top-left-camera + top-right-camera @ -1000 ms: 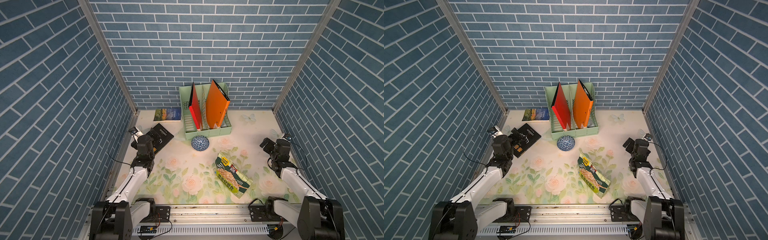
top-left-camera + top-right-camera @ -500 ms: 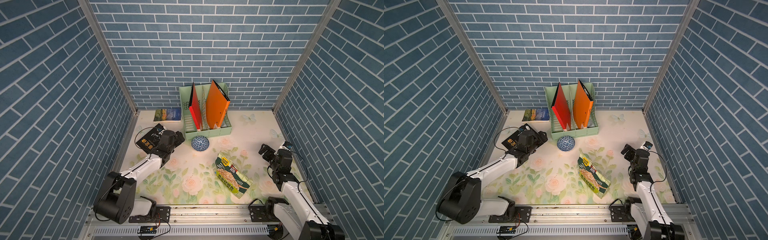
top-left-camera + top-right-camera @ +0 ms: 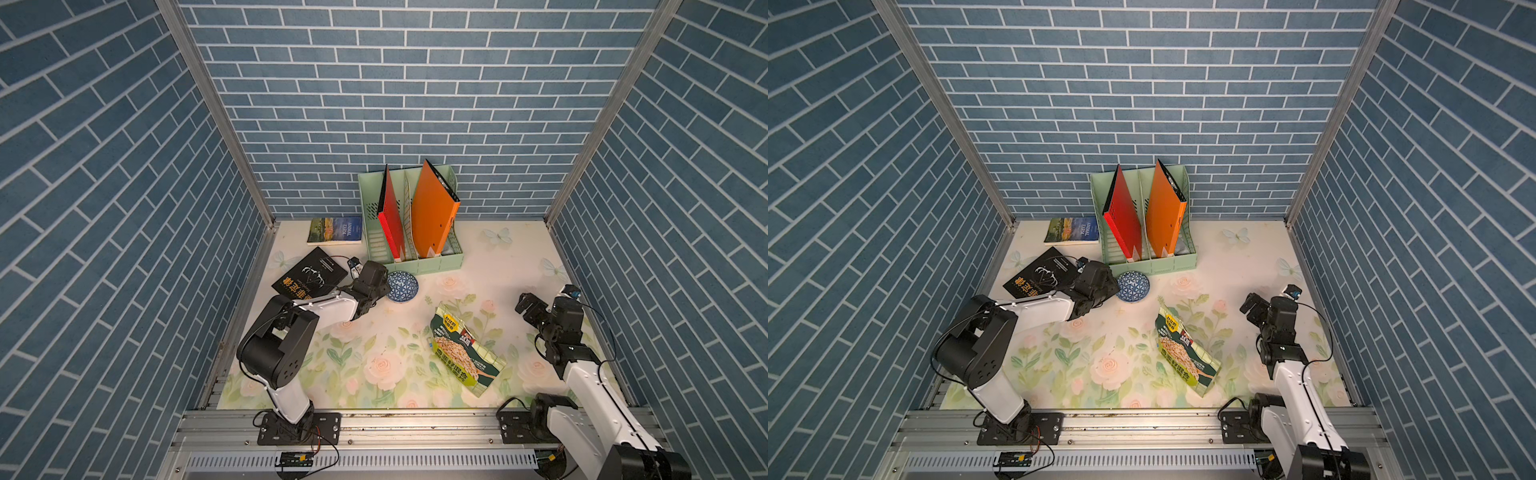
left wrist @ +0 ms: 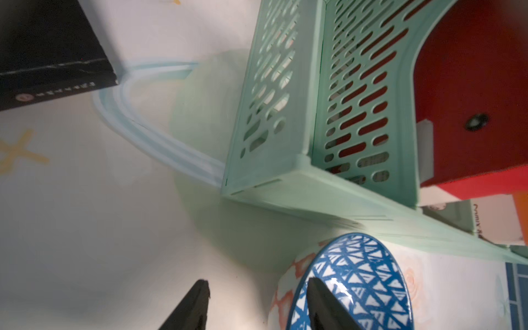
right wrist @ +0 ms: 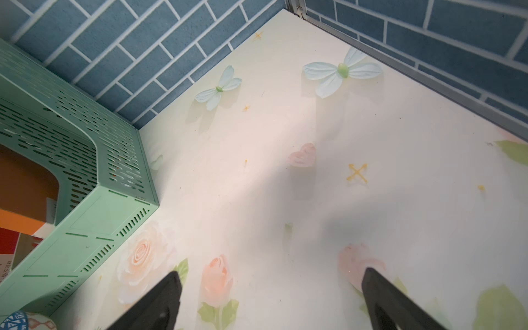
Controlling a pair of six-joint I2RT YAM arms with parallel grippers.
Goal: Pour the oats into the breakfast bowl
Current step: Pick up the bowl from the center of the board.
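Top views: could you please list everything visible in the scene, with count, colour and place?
table: one, pale floral, the enclosure's floor
file rack: one, mint green, against the back wall
red folder: one, red, leaning in the file rack
orange folder: one, orange, leaning in the file rack beside the red folder
blue-green book: one, flat by the back wall, left of the file rack
black book: one, black, flat, left of the bowl
breakfast bowl: one, blue-and-white, just before the file rack
oats pouch: one, green, lying front right of centre
left end effector: one, black, jaws apart at the bowl's edge
right end effector: one, black, open over bare table
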